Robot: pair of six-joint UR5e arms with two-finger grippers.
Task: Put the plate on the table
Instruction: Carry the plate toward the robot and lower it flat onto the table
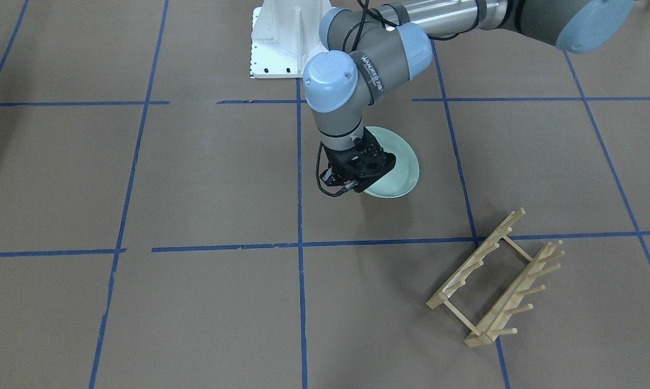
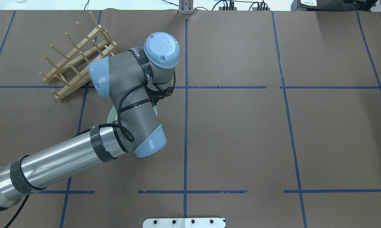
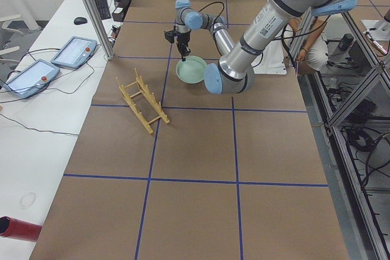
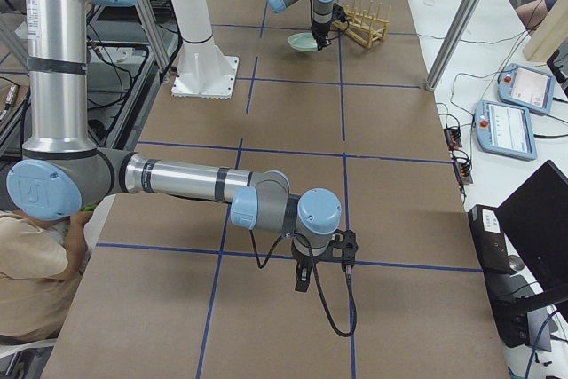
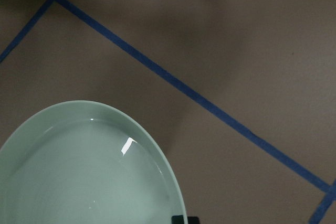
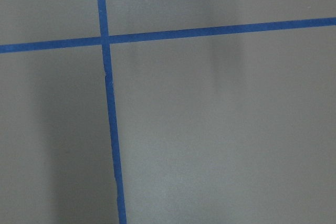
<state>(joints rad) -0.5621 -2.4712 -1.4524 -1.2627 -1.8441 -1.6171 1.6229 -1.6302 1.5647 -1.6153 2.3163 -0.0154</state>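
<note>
Left gripper (image 1: pixel 359 172) jaws are clamped on the plate (image 1: pixel 401 161) rim at 9 o'clock in the front-facing view. Overhead, the arm hides most of the plate. Right gripper (image 4: pixel 303 280) over the surface (image 1: pixel 195 178): jaw state cannot be told.

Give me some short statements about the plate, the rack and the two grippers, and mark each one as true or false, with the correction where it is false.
1. The wooden rack holds no plate. True.
2. The plate is dark blue. False: it is pale green.
3. The left gripper is at the plate's rim. True.
4. The right gripper hangs over the rack. False: it hangs over bare table, far from the rack.
</note>
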